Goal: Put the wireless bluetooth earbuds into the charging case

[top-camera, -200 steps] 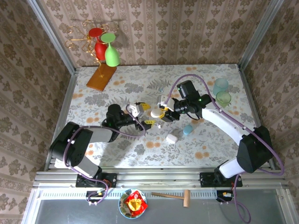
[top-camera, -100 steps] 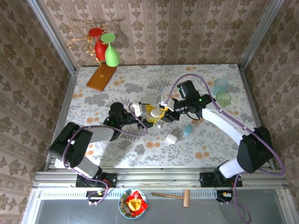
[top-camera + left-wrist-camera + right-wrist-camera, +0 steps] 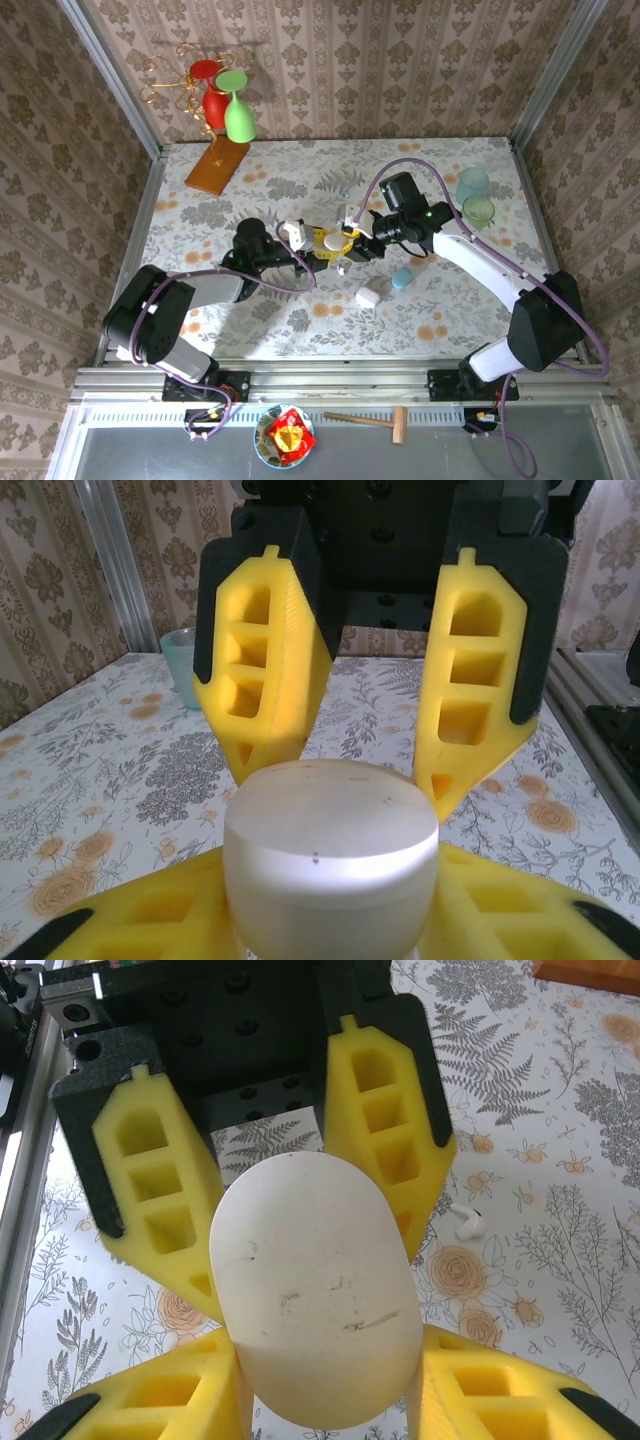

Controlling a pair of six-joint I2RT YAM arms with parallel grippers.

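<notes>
Centrally, the charging case (image 3: 310,1290) was held over the tabletop (image 3: 560,1260), the jaws of left gripper (image 3: 330,910) and right gripper (image 3: 320,1400) clamped on opposite ends, probably to hand it from the right gripper to the left, while one earbud (image 3: 468,1222) lay loose nearby.

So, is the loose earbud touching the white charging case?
Apart: the right wrist view shows floral tabletop between the earbud and the white charging case.
</notes>
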